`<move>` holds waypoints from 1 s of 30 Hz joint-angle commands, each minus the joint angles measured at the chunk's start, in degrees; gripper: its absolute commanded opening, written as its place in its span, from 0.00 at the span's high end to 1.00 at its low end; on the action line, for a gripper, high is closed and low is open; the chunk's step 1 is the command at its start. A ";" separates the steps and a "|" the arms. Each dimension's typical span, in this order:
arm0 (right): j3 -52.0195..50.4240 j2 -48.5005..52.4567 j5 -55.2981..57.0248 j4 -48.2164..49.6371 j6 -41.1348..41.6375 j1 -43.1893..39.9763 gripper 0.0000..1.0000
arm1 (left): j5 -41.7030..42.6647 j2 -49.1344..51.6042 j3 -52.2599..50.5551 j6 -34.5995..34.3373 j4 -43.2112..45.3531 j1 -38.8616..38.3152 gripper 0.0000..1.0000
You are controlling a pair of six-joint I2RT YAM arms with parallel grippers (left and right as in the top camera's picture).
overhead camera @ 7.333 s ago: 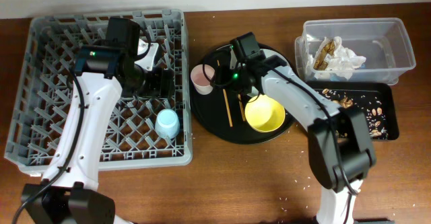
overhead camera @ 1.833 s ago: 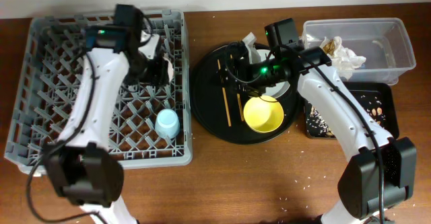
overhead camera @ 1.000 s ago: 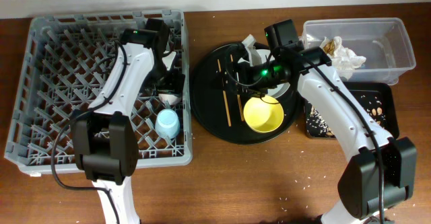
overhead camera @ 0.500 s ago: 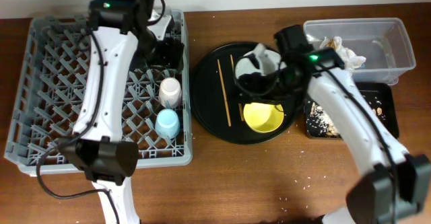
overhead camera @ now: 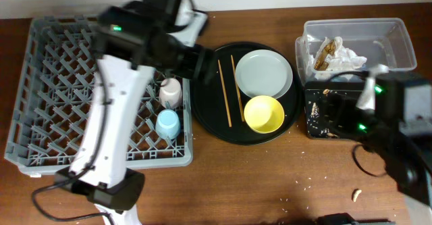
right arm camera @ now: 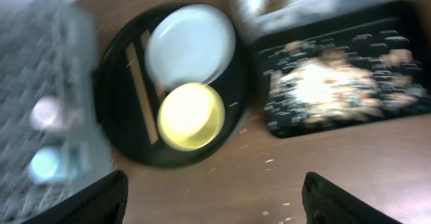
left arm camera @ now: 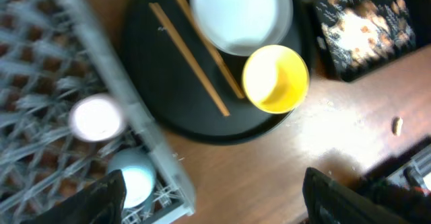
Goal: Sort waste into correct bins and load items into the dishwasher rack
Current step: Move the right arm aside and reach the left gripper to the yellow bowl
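grey lattice rack [overhead camera: 40, 83] holds pink cup [overhead camera: 170, 90], blue cup [overhead camera: 167, 123]; round black tray [overhead camera: 206, 110] carries yellow bowl [overhead camera: 264, 113], plate [overhead camera: 263, 74]; left end effector [left arm camera: 214, 178], right end effector [right arm camera: 215, 178] fully spread, empty

Overhead looks straight down; both wrist views also look down from high, sharing the yellow bowl [left arm camera: 275, 78].

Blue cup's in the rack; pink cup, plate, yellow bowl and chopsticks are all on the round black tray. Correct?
Not quite. The pink cup is in the dishwasher rack too, right beside the blue cup; the overhead view shows it. The plate, yellow bowl and chopsticks are on the round black tray.
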 commanded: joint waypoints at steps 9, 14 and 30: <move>0.70 0.42 5.88 -4.09 2.97 -3.72 0.16 | 0.13 9.11 -29.05 -10.19 29.53 -10.25 0.19; 0.70 3.15 4.92 -4.17 2.97 -3.72 0.17 | -1.05 14.75 -31.45 -10.60 33.92 -13.49 0.20; 0.68 5.25 4.79 -4.92 2.95 -3.72 0.18 | -4.46 19.71 -31.45 -12.98 35.32 -14.84 0.68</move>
